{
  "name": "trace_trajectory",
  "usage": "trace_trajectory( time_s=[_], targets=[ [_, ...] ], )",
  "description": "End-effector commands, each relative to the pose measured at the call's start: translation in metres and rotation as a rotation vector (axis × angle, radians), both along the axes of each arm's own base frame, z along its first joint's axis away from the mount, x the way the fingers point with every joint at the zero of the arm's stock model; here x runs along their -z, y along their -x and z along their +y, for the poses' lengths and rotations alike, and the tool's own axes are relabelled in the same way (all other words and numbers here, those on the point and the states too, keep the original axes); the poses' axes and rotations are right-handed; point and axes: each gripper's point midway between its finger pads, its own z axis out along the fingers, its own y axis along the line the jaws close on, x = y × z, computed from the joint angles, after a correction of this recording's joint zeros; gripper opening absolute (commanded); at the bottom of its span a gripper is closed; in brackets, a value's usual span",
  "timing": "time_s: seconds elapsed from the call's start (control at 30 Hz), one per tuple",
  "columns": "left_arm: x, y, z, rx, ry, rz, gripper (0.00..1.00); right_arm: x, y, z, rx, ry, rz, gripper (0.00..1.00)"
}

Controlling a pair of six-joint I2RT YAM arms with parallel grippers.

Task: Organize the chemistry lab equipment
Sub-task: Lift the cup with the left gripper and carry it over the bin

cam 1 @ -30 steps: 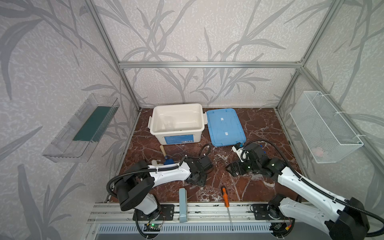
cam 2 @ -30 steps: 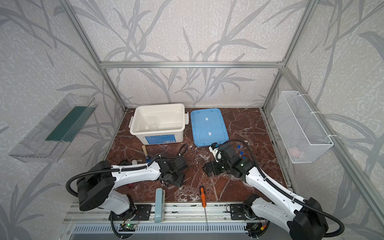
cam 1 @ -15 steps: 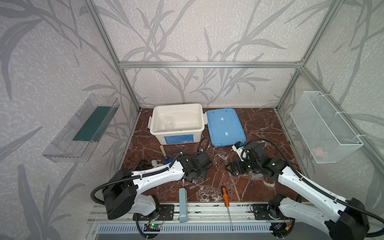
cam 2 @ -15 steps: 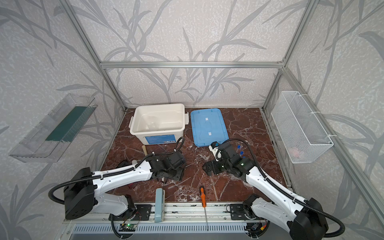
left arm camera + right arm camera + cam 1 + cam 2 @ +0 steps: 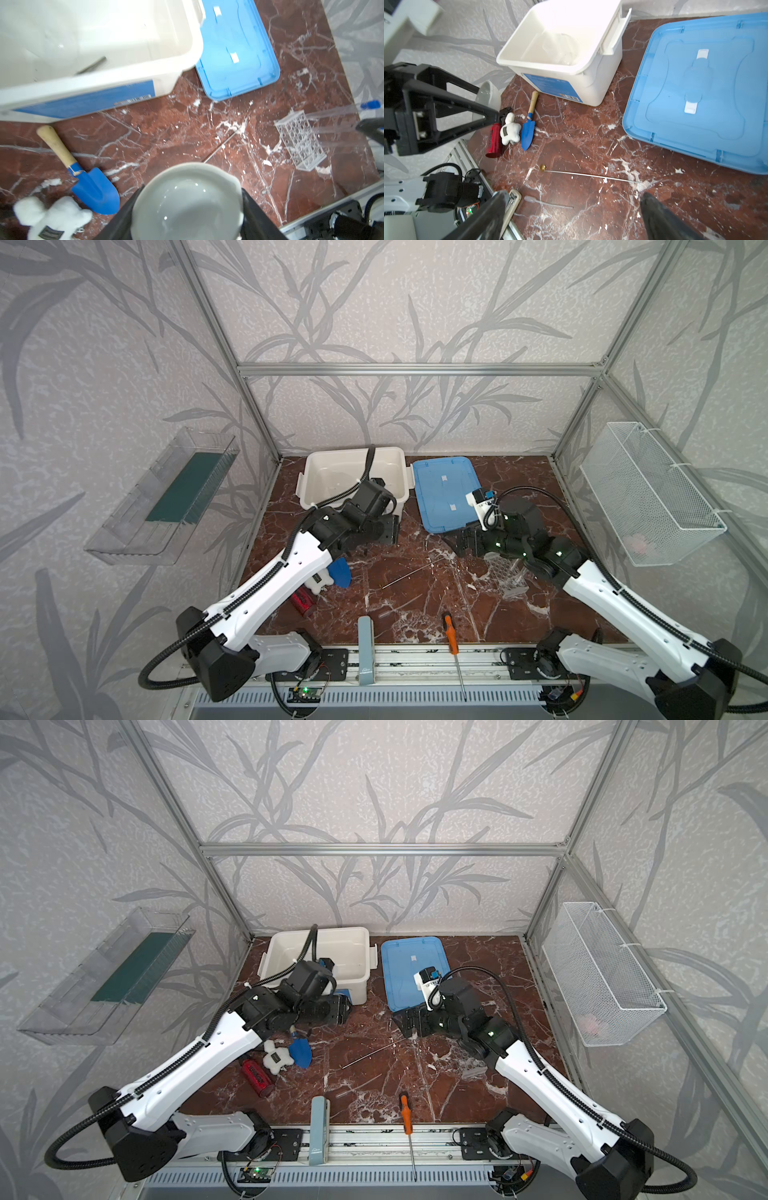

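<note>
My left gripper [image 5: 188,194] is shut on the small white round dish [image 5: 187,205] and holds it above the table, just in front of the white bin [image 5: 315,466]. In the right wrist view the dish [image 5: 488,95] shows tilted between the left gripper's fingers. My right gripper [image 5: 574,195] hangs open and empty over the table's middle [image 5: 453,543]. A thin metal rod [image 5: 591,175] and a clear pipette [image 5: 548,202] lie on the marble. The honeycomb tube rack [image 5: 301,141] lies beside a blue-capped test tube [image 5: 369,105]. A clear beaker [image 5: 560,49] sits in the bin.
A blue lid [image 5: 444,489] lies right of the bin. A blue trowel [image 5: 301,1050], a white plush [image 5: 276,1054] and a red can [image 5: 257,1077] lie at the left. An orange screwdriver [image 5: 451,632] and a grey bar [image 5: 365,635] sit at the front edge.
My left arm has risen and swung back toward the white bin, carrying the dish away from the front middle of the table. The right arm has risen too.
</note>
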Motion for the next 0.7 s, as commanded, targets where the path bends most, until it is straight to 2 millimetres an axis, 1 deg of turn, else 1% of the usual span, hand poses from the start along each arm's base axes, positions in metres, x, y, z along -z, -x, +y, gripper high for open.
trace_trajectory(
  time_s=[0.0,0.07,0.1,0.13,0.23,0.3,0.4,0.53,0.67],
  targets=[
    [-0.011,-0.022,0.014,0.006,-0.049,0.03,0.45,-0.033,-0.025,0.016,0.033,-0.095,-0.051,0.99],
    [-0.018,-0.045,0.015,-0.004,-0.056,0.029,0.43,-0.044,-0.035,0.027,0.024,-0.133,-0.059,0.99],
    [-0.018,-0.059,0.013,-0.008,-0.051,0.04,0.43,-0.05,-0.04,0.032,0.02,-0.144,-0.062,0.99],
    [-0.01,-0.071,0.012,-0.011,-0.052,0.07,0.43,-0.052,-0.045,0.037,0.016,-0.147,-0.056,0.99],
    [-0.001,-0.107,0.009,-0.023,-0.075,0.09,0.43,-0.058,-0.058,0.05,0.002,-0.163,-0.053,0.99],
    [0.01,-0.129,0.007,-0.032,-0.082,0.111,0.43,-0.059,-0.065,0.055,0.008,-0.173,-0.059,0.99],
    [0.031,-0.158,0.007,-0.059,-0.101,0.136,0.43,-0.054,-0.076,0.06,0.017,-0.173,-0.048,0.99],
    [0.062,-0.187,0.0,-0.065,-0.094,0.179,0.43,-0.049,-0.086,0.067,0.027,-0.185,-0.04,0.99],
    [0.092,-0.204,0.001,-0.093,-0.093,0.224,0.41,-0.043,-0.091,0.071,0.029,-0.19,-0.032,0.99]
  ],
)
